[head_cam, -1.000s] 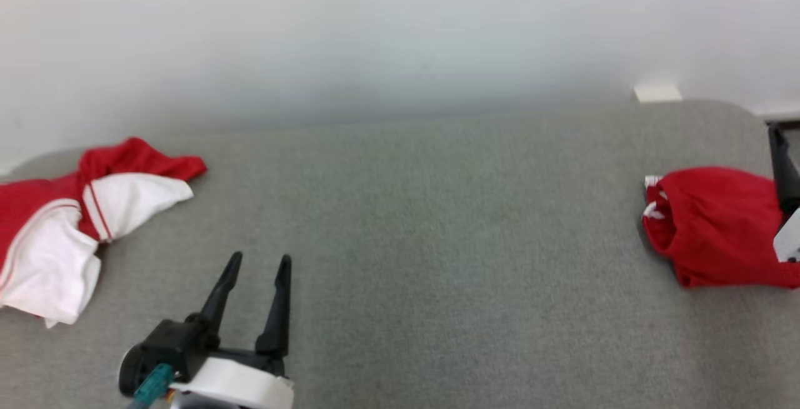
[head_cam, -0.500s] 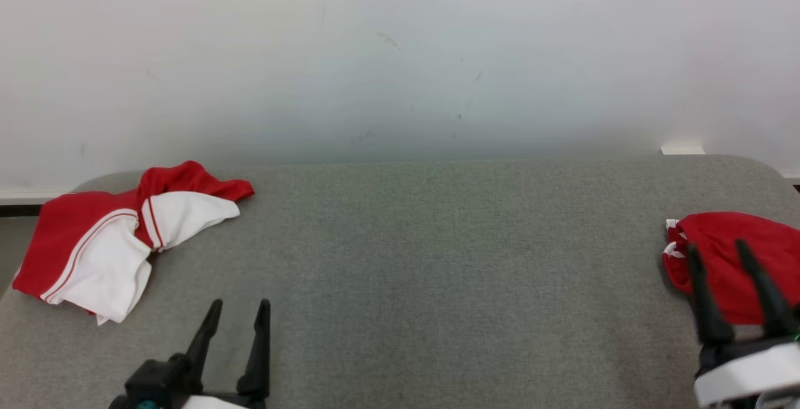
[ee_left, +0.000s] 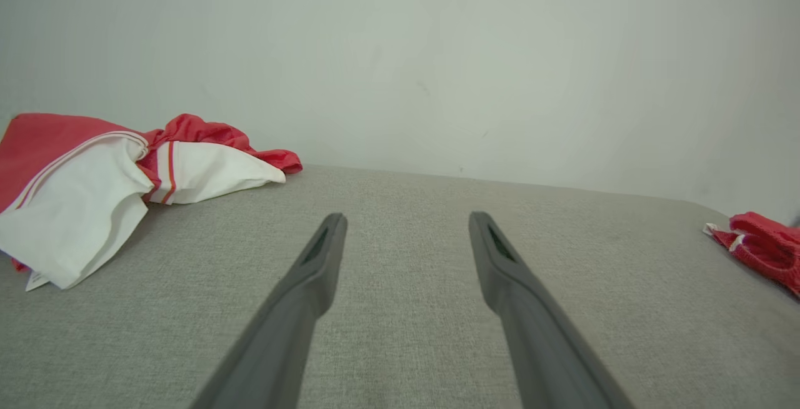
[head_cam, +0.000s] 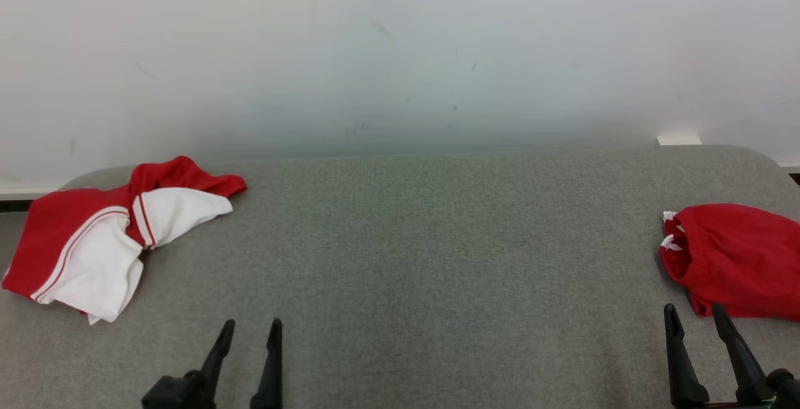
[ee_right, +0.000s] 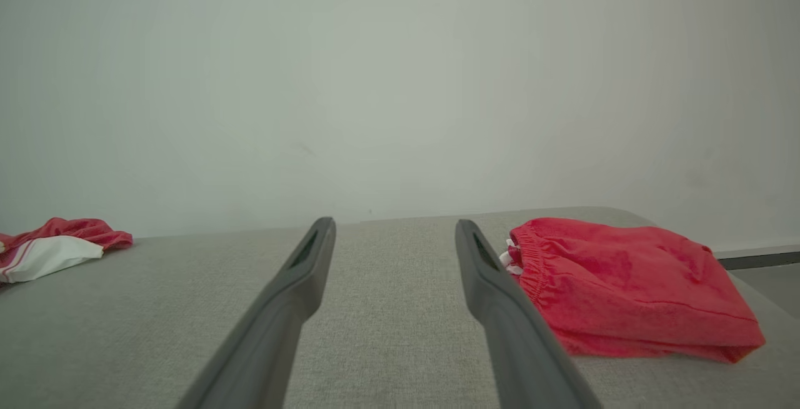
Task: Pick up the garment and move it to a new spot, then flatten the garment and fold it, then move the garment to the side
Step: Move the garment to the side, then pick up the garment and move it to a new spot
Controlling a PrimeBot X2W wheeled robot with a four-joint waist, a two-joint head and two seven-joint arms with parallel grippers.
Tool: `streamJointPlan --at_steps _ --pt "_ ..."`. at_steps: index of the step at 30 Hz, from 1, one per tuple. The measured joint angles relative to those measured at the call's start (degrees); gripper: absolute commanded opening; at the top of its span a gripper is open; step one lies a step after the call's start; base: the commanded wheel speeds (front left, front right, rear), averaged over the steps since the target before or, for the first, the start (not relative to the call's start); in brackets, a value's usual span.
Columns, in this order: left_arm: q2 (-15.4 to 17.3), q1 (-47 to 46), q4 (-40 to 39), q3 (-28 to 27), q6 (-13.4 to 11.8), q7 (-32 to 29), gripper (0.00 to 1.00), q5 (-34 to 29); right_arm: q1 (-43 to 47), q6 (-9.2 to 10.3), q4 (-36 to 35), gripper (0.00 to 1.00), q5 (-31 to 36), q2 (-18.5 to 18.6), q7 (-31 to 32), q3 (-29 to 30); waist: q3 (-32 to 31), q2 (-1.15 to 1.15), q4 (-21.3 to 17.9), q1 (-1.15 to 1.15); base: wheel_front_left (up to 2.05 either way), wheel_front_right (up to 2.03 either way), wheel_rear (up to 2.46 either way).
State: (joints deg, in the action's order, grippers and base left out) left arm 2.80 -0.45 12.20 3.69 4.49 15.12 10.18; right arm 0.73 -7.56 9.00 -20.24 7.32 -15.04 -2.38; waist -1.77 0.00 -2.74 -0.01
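hovering over the grey table [head_cam: 425,252], both claws spread wide and empty: left gripper [head_cam: 253,324], right gripper [head_cam: 694,309]. folded red garment [head_cam: 737,259] just beyond my right fingertips, at the table's right end. crumpled red-and-white garment [head_cam: 94,240] far left. right wrist view adds its gathered waistband [ee_right: 531,259]; left wrist view, a small hem tag [ee_left: 34,279].

Left tool [head_cam: 250,329] and right tool [head_cam: 695,314] both spread wide, empty.

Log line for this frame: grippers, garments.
left gripper: open, empty | right gripper: open, empty | red-white garment: crumpled, table left | red garment: table right, beside right gripper
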Motion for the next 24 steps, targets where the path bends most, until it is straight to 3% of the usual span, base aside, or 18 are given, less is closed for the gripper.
streamJointPlan --at_steps 17,24 --pt "0.0 -0.3 -0.1 0.5 -0.3 0.0 1.0 0.1 -0.2 0.0 0.6 1.0 -0.3 -1.1 0.0 -0.2 0.0 0.0 0.9 0.0 0.0 0.0 0.0" --pt "0.0 -0.6 0.0 0.3 -0.5 0.0 1.0 -0.1 -0.2 0.0 1.2 1.0 -0.4 -1.2 0.0 -2.1 -0.2 0.0 3.1 0.0 0.0 0.0 0.0"
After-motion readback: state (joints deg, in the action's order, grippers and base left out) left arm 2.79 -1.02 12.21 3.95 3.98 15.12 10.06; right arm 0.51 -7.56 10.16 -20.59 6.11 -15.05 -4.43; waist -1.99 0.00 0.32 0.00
